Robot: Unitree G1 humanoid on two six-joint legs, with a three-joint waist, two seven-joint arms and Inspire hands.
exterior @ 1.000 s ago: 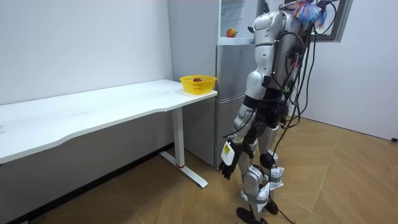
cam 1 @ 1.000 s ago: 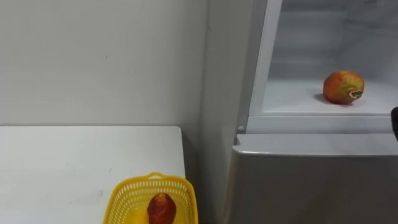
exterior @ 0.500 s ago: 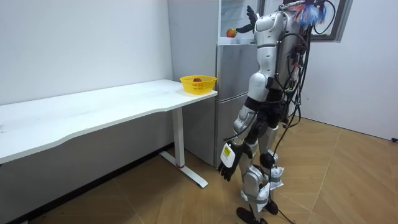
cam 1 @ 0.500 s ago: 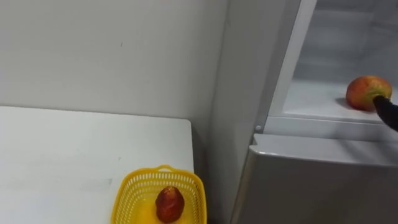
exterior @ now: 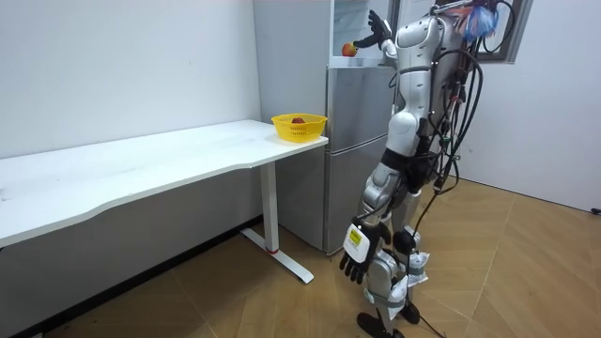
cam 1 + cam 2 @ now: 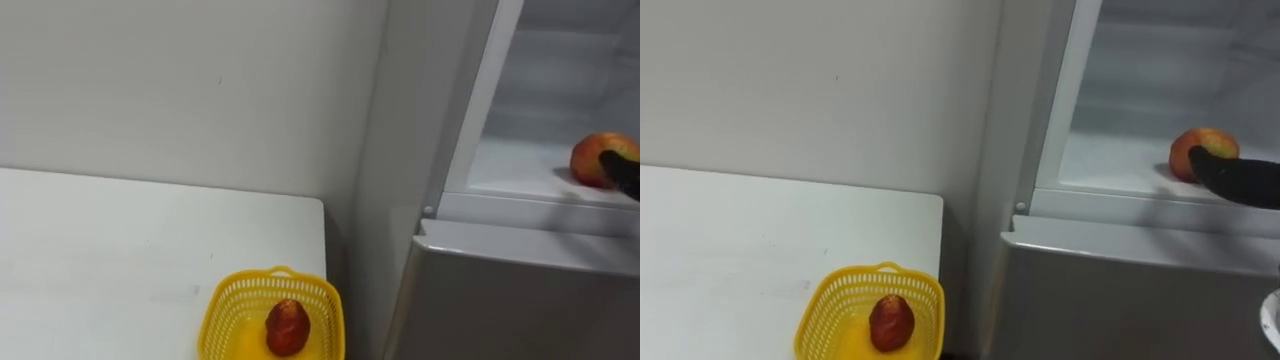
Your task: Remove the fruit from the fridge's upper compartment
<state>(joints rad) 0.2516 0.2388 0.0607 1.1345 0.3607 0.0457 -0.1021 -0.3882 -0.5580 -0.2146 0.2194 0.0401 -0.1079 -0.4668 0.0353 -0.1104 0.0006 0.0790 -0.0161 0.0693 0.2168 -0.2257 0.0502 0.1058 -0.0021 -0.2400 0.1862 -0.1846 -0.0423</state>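
Note:
A red and yellow fruit (image 6: pixel 594 156) lies on the white shelf (image 6: pixel 1110 165) of the open upper fridge compartment, also small in the room view (image 5: pixel 348 49). My right hand (image 6: pixel 1238 181) comes in from the right with straight dark fingers, whose tips lie against the fruit's front. In the room view this hand (image 5: pixel 377 26) is raised at the fridge's top with its fingers spread. My left hand (image 5: pixel 358 253) hangs relaxed by my knee. I stand right in front of the fridge.
A yellow basket (image 6: pixel 228 308) holding a small red fruit (image 6: pixel 287 327) stands at the white table's (image 6: pixel 120 260) corner beside the fridge. The closed lower fridge door (image 6: pixel 510 305) is below the shelf. The wall is behind the table.
My right hand has risen into the upper compartment and reached the fruit. My left arm has swung back toward my legs. The head camera has shifted, so the scene slid to the right.

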